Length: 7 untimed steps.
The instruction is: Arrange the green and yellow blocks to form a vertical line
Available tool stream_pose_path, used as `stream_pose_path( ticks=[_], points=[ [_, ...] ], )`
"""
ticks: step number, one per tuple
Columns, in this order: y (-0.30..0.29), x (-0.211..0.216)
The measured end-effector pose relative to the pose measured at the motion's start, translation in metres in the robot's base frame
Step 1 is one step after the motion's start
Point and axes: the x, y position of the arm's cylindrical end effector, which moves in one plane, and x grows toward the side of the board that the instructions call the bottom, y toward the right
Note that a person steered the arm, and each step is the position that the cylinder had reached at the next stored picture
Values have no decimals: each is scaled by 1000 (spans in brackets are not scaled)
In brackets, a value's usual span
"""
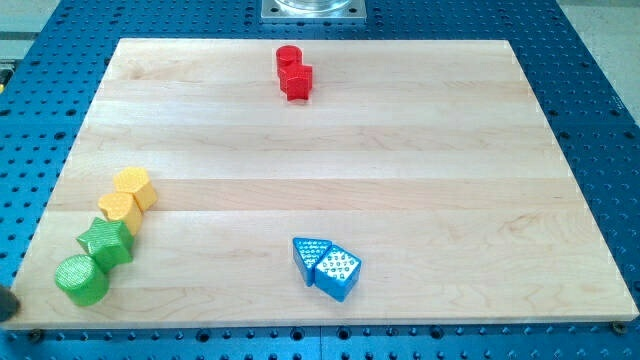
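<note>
Four blocks stand in a slanted row at the board's left side, each touching its neighbour. From the top: a yellow hexagonal block (135,187), a second yellow block (118,210), a green star-like block (106,241) and a green cylinder (81,279). The row leans from upper right to lower left. A small dark shape at the view's bottom left edge looks like my tip (6,306). It is off the wooden board (330,170), a little left of and below the green cylinder, and apart from it.
A red cylinder (289,57) and a red block (297,81) touch near the board's top middle. Two blue blocks (309,256) (337,273) touch near the bottom middle. A blue perforated table (600,60) surrounds the board. A metal base (313,8) sits at the top.
</note>
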Motion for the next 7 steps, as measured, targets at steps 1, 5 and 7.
stream_pose_path(
  ticks=[1, 5, 7],
  points=[
    [31, -12],
    [53, -22],
    [55, -22]
  ],
)
